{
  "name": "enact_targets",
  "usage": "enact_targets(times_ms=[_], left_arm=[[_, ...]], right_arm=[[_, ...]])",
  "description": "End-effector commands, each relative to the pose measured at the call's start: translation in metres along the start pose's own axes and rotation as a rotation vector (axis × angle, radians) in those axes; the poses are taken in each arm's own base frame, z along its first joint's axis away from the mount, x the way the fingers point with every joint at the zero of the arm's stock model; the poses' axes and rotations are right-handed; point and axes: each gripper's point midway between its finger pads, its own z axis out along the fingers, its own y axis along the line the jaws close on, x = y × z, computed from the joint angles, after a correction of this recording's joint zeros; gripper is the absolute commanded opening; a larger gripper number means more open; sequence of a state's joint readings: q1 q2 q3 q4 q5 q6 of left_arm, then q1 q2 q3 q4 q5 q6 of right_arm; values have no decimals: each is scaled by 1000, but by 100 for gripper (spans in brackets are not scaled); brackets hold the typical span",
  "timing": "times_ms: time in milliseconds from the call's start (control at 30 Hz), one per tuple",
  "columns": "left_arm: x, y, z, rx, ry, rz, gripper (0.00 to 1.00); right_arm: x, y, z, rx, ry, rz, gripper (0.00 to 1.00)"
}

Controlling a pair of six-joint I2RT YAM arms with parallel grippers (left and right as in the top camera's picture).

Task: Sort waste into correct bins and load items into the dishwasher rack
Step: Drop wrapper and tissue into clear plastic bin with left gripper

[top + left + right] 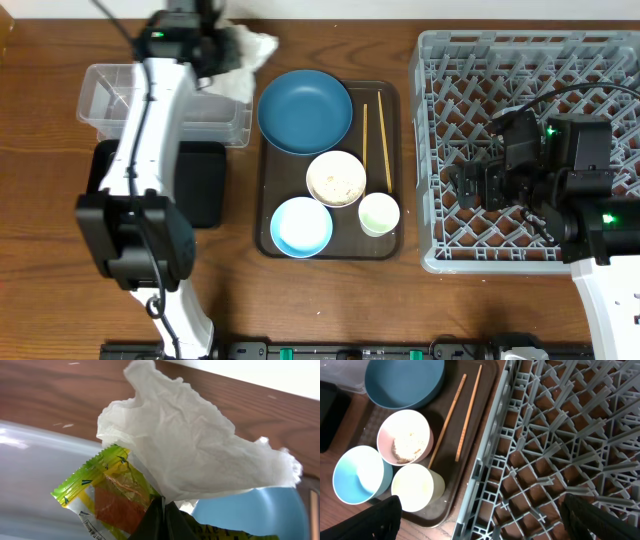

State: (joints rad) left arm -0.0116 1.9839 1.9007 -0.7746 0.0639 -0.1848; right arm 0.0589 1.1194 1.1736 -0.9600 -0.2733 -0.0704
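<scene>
My left gripper [232, 48] [163, 519] is shut on the crumpled white tissue [258, 48] [190, 445] and the yellow-green snack wrapper [102, 492], held up at the far edge between the clear tub [105, 95] [30, 475] and the dark blue plate [305, 110] [250, 515]. The black tray [205, 185] lies in front of the tub. My right gripper [478, 186] [490, 520] is open and empty over the grey dishwasher rack [530, 60] [560, 435]. The cream bowl [336, 178] [405, 435] holds rice scraps [407, 446]. The light blue bowl [300, 226] [357, 475], white cup [379, 213] [417, 487] and chopsticks [383, 140] [447, 420] are nearby.
The plate, bowls, cup and chopsticks all rest on a dark brown serving tray [385, 245] [485, 390] between the bins and the rack. The left arm [150, 130] stretches over the tub and black tray.
</scene>
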Motion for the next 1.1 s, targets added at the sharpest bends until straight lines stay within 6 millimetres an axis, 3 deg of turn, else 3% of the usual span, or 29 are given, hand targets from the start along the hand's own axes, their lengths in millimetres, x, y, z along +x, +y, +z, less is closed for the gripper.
enact_targets(times_ms=[0, 167, 333, 367, 467, 500, 600, 767, 900, 1067], left_arm=[[-4, 31, -5, -40, -4, -59, 6], [18, 66, 10, -90, 67, -110, 6], [39, 87, 26, -121, 128, -140, 7], [41, 89, 28, -124, 135, -143, 12], [43, 92, 30, -128, 142, -148, 44], [43, 93, 30, -128, 141, -148, 50], [40, 92, 27, -125, 130, -148, 57], [35, 90, 14, -121, 111, -146, 58], [31, 73, -7, -61, 96, -104, 58], [43, 13, -42, 186, 130, 41, 58]], right_arm=[[-7, -1, -4, 0, -19, -3, 99], [-7, -1, -4, -1, -19, -3, 99], [-7, -1, -4, -1, -17, -2, 99], [-7, -1, -4, -1, -17, -2, 99], [-7, -1, -4, -1, -17, -2, 99], [-7, -1, -4, -1, -17, -2, 99], [-7, -1, -4, -1, -16, -2, 99], [-7, -1, -4, -1, -17, -2, 99], [-7, -1, -4, -1, -18, -2, 99], [-8, -1, -4, -1, -20, -3, 99]])
